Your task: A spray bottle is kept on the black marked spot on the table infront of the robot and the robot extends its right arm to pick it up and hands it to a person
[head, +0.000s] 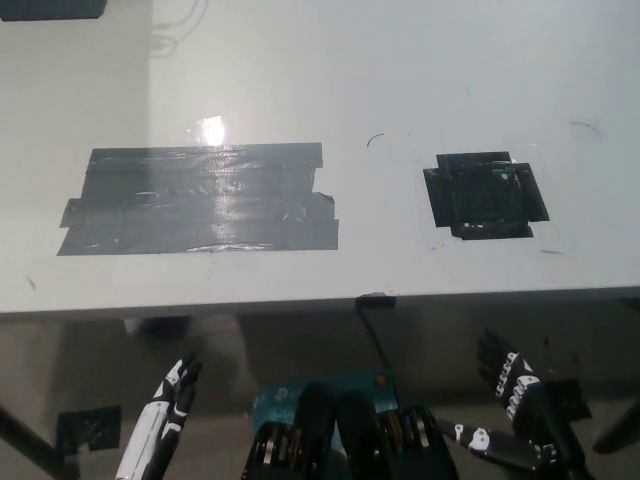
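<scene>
No spray bottle shows anywhere in the head view. The black marked spot (486, 195) on the white table (400, 80) lies bare, right of centre. My black right hand (515, 415) hangs below the table's front edge at the lower right, open, fingers spread, holding nothing. My white left hand (165, 410) rests below the table edge at the lower left, fingers straight and apart, empty.
A large patch of grey tape (200, 200) covers the table's left-middle. A small pen mark (375, 140) sits between the tape and the black spot. A dark object (50, 8) lies at the far left corner. The table's front edge (300, 305) crosses the picture.
</scene>
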